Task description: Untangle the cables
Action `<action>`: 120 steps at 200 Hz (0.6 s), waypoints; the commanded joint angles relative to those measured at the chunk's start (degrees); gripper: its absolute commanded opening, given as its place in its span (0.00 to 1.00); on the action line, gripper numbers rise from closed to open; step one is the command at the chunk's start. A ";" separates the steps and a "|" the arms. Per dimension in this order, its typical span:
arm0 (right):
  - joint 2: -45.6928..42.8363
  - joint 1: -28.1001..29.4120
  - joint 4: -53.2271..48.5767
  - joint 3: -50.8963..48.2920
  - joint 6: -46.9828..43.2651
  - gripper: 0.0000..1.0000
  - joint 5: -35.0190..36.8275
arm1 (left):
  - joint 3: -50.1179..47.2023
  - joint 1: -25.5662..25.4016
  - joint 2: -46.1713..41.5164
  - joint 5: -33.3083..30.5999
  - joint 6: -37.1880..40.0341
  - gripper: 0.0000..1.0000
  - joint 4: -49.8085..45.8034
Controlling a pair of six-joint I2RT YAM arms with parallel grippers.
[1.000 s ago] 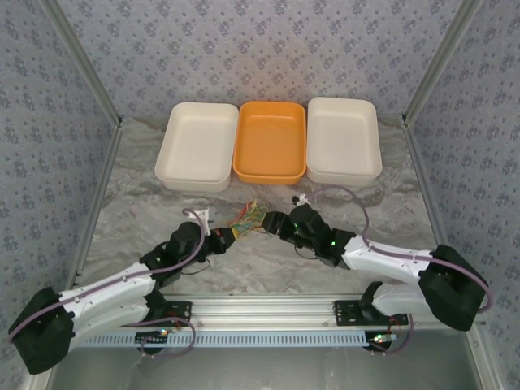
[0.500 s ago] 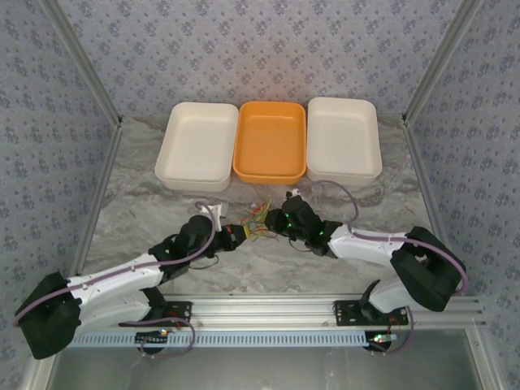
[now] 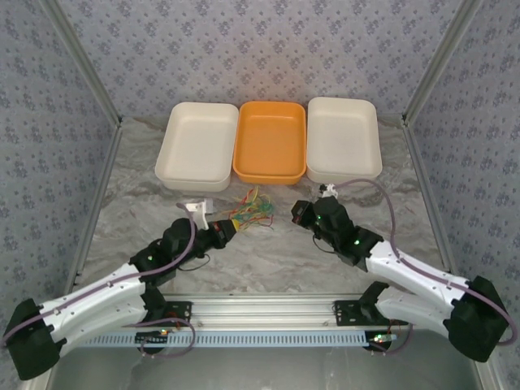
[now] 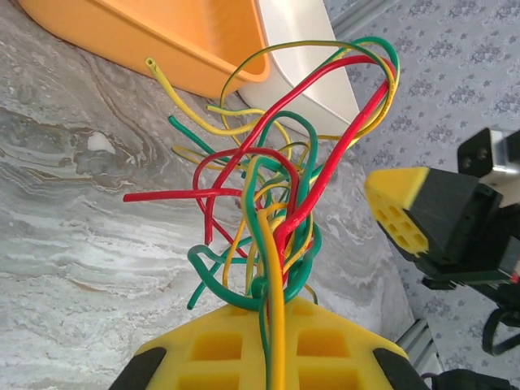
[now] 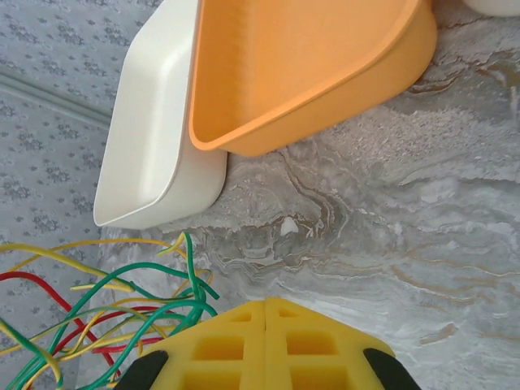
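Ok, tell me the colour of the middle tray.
The middle tray is orange, seen best in the top external view.

The cables (image 3: 250, 214) are green, red and yellow. The middle tray (image 3: 270, 142) is orange, while the left tray (image 3: 197, 145) and right tray (image 3: 344, 138) are cream. The counter (image 3: 268, 260) is grey-white with marble veining. The walls (image 3: 244, 49) carry a grey-blue floral print. The left end effector (image 4: 272, 325) and right end effector (image 5: 266, 313) are yellow with black behind.

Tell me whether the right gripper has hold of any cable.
No: in the right wrist view the right gripper is shut on nothing, its yellow pads flush together, with the cables off to one side.
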 commanded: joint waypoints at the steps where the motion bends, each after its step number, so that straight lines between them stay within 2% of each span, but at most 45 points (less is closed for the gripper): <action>1: 0.12 0.35 -2.35 -1.19 -1.51 0.00 -1.41 | 0.70 -0.33 0.53 -0.20 0.03 0.00 0.90; 5: 0.69 0.48 -0.51 -1.51 -1.93 0.02 -3.39 | 0.70 -0.33 0.79 0.36 -0.09 0.00 1.71; 20: 3.77 0.66 5.00 -1.61 -3.98 0.43 -11.56 | 1.27 -0.33 1.45 1.36 -0.49 0.00 2.77; 27: 4.94 1.23 6.88 -1.56 -4.18 0.58 -14.59 | 1.67 -0.34 1.73 1.52 -0.78 0.00 2.81; 39: 6.03 3.09 10.38 -1.85 -5.18 0.74 -17.49 | 2.21 -0.33 1.93 1.93 -1.14 0.00 2.99; 58: 6.12 5.82 9.60 -1.53 -7.31 0.78 -15.70 | 4.12 -0.33 3.09 2.51 -1.89 0.00 1.10; 73: 6.81 5.17 10.65 -2.26 -7.32 0.80 -15.93 | 5.49 -0.33 4.08 3.31 -2.46 0.00 0.20; 120: 10.11 -0.57 16.85 -3.11 -6.93 0.72 -21.21 | 7.51 -0.33 5.05 6.52 -4.99 0.00 -0.03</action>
